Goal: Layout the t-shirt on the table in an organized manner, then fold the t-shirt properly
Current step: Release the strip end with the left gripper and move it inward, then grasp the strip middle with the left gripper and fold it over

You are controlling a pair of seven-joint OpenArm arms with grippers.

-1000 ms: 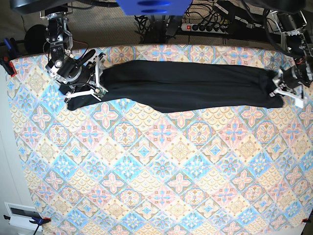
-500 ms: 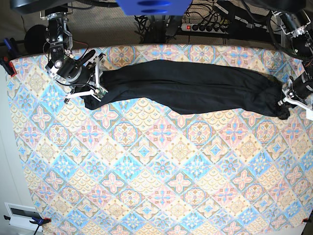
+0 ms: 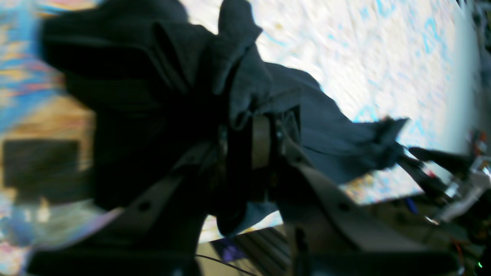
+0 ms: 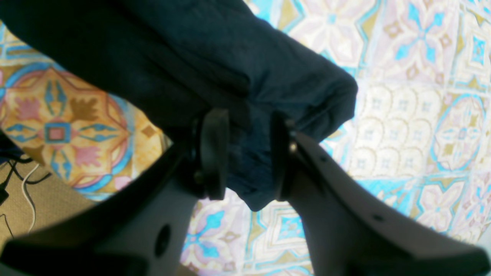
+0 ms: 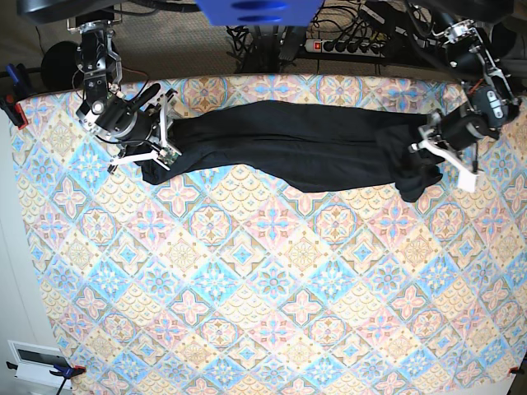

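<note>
The black t-shirt (image 5: 296, 152) lies as a long rumpled band across the far part of the patterned table (image 5: 247, 288). My right gripper (image 5: 162, 151) is at the band's left end in the base view. In the right wrist view my right gripper (image 4: 247, 153) is part open over a fold of the t-shirt (image 4: 238, 69). My left gripper (image 5: 430, 152) is at the band's other end, where the cloth bunches and droops. The blurred left wrist view shows my left gripper (image 3: 245, 142) shut on a wad of the t-shirt (image 3: 172, 76).
A power strip (image 5: 346, 45) and cables lie on the floor behind the table's far edge. A black clamp (image 5: 15, 82) sits at the left edge. A white box (image 5: 37, 362) stands off the near left corner.
My left gripper has swung inward along the far edge with its end of the t-shirt, so the band is shorter and bunched there. The right gripper has barely moved.
</note>
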